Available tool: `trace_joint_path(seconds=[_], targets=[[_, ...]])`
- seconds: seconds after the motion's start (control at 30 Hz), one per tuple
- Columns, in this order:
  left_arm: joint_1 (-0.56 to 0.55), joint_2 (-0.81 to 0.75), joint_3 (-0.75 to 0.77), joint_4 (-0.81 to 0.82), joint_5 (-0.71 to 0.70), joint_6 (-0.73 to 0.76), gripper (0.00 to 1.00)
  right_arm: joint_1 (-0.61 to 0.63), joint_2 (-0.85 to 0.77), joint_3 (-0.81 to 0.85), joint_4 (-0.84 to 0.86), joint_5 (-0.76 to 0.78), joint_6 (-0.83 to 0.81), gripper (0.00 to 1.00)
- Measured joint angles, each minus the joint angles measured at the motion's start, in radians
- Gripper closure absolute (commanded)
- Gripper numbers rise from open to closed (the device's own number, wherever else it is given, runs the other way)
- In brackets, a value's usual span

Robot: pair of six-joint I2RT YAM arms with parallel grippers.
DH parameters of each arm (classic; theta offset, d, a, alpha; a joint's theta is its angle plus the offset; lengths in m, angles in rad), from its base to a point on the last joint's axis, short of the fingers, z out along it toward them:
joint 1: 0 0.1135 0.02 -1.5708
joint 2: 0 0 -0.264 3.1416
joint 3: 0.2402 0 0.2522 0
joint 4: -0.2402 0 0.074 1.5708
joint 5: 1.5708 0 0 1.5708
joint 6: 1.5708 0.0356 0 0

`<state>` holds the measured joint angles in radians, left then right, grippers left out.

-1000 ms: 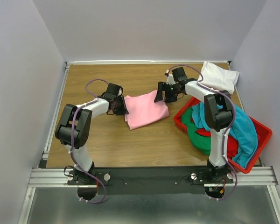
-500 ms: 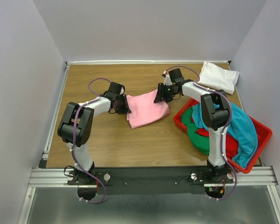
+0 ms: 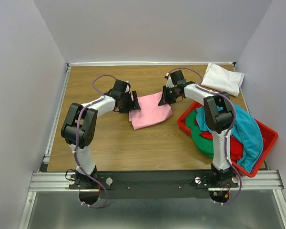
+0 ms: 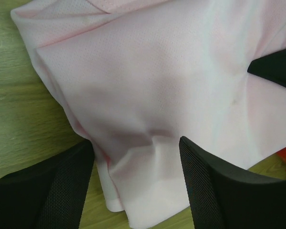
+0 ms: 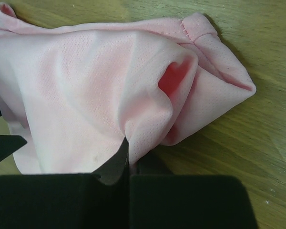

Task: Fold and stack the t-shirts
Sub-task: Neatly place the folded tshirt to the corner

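A light pink t-shirt [image 3: 150, 111] lies folded on the wooden table [image 3: 109, 143], between both grippers. My left gripper [image 3: 133, 103] is open at its left edge, and its fingers [image 4: 214, 191] stand either side of a bunched corner of the pink cloth [image 4: 148, 86]. My right gripper [image 3: 165, 96] is shut on a raised fold of the pink t-shirt [image 5: 86, 86] at its far right corner; the pinch [image 5: 128, 151] shows cloth between the jaws. A white folded t-shirt [image 3: 222, 78] lies at the back right. Teal [image 3: 250, 131], green [image 3: 202, 138] and red [image 3: 237, 149] t-shirts are heaped in the bin.
The red plastic bin [image 3: 270, 138] stands at the right front, close to the right arm's base. Grey walls close in the table on three sides, with a metal rail [image 3: 55, 124] along the left edge.
The left gripper has opened and slid right onto the pink shirt's left edge. The right gripper has closed on a fold at the shirt's far right corner.
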<state>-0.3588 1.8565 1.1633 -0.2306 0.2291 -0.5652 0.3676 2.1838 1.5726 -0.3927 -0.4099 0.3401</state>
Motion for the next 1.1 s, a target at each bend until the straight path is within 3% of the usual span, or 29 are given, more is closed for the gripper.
trace_joint_path(seconds=[0.13, 0.6, 1.1], targets=[[0.000, -0.007, 0.025, -0.016, -0.003, 0.009, 0.05, 0.001, -0.015, 0.002, -0.008, 0.062, 0.000, 0.99], [0.012, -0.190, 0.042, -0.035, -0.021, 0.019, 0.03, -0.011, -0.079, 0.160, -0.127, 0.333, -0.039, 0.99], [0.050, -0.346, -0.198, -0.049, -0.060, 0.018, 0.03, -0.148, -0.016, 0.427, -0.240, 0.492, -0.134, 0.99]])
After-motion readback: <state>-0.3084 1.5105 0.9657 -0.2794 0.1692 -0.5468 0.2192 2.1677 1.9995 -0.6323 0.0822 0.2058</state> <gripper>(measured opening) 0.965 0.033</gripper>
